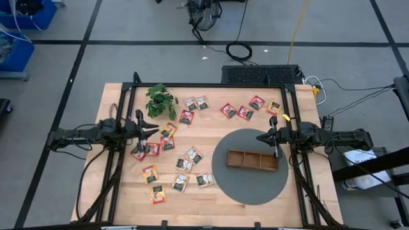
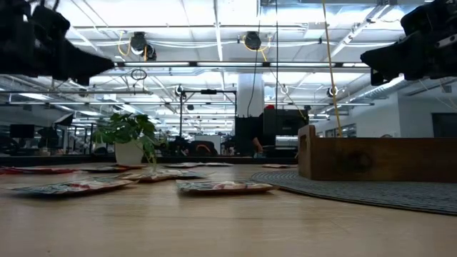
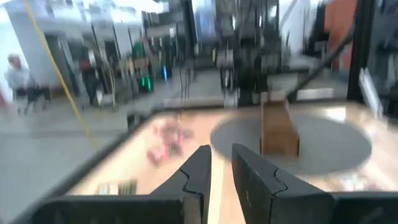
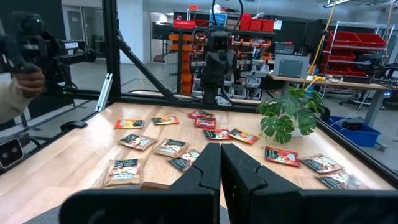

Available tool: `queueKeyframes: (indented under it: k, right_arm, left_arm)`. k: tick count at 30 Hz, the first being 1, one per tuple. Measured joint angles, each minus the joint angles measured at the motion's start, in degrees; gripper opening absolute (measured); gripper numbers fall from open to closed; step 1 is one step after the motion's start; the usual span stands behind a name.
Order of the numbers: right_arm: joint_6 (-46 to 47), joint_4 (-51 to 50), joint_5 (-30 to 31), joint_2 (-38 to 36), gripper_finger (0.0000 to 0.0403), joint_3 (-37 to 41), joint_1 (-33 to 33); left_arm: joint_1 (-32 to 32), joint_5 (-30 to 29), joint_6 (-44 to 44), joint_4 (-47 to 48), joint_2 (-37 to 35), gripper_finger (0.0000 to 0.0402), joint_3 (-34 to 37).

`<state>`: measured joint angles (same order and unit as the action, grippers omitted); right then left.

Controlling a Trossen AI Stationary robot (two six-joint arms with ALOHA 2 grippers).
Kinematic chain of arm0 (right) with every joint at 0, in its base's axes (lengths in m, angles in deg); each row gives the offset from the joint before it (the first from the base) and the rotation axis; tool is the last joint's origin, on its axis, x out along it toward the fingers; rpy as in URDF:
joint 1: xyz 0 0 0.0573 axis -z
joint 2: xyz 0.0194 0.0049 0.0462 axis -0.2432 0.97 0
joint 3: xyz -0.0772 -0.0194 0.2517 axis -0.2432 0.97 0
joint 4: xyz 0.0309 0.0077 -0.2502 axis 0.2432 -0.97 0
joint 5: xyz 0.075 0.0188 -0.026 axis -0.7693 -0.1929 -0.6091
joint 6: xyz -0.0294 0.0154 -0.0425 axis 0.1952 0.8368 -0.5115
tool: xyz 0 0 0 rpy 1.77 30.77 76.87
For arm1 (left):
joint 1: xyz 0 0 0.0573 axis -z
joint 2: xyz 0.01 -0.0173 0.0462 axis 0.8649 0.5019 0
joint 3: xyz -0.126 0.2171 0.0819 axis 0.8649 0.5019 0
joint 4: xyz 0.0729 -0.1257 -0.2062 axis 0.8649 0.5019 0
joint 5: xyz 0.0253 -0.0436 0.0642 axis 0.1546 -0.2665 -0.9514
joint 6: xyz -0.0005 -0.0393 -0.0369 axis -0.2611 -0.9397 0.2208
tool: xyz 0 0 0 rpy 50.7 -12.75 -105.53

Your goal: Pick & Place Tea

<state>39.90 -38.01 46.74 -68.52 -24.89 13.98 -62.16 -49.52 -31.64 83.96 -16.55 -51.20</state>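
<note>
Both hands hover empty above the bench [image 1: 211,214]: left hand [image 1: 155,130] fingers slightly apart over tea sachets [image 1: 167,143], right hand [image 1: 261,136] closed near tray [image 1: 252,160].

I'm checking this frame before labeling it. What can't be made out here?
- Tray compartments: too small in the high view; low view shows only its wall.
- Sachet print: edge-on in the low view.
- Left gripper: blurred in its wrist view; small gap between fingers, nothing visibly held.
</note>
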Motion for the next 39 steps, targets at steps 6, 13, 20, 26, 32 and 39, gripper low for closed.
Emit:
queueKeyframes:
  k: [6,13,20,26,32,39]
  right_arm:
    - [2.52,0.34,0.00,0.00,0.0000,0.00,0.00]
    - [2.54,2.14,0.00,-0.01,0.0000,0.00,0.00]
    - [2.45,5.84,0.00,0.00,0.0000,0.01,0.00]
    - [0.32,6.32,0.00,0.02,0.0000,0.02,0.00]
    - [4.83,7.28,0.00,0.00,0.0000,0.01,0.00]
    - [9.69,4.28,0.00,0.00,0.0000,0.02,0.00]
  left_arm:
    - [0.00,2.26,-3.57,-0.71,-0.03,0.0072,0.02]
    - [-0.04,2.21,-2.37,-0.98,-0.03,0.0072,0.02]
    - [0.00,2.23,-2.61,-1.00,-0.03,0.0072,0.02]
    - [0.00,2.26,-3.83,-1.02,-0.03,0.0072,0.02]
    - [0.00,2.73,-4.06,-1.02,-0.03,0.0072,0.02]
    - [0.00,2.78,-4.08,-1.02,-0.03,0.0072,0.02]
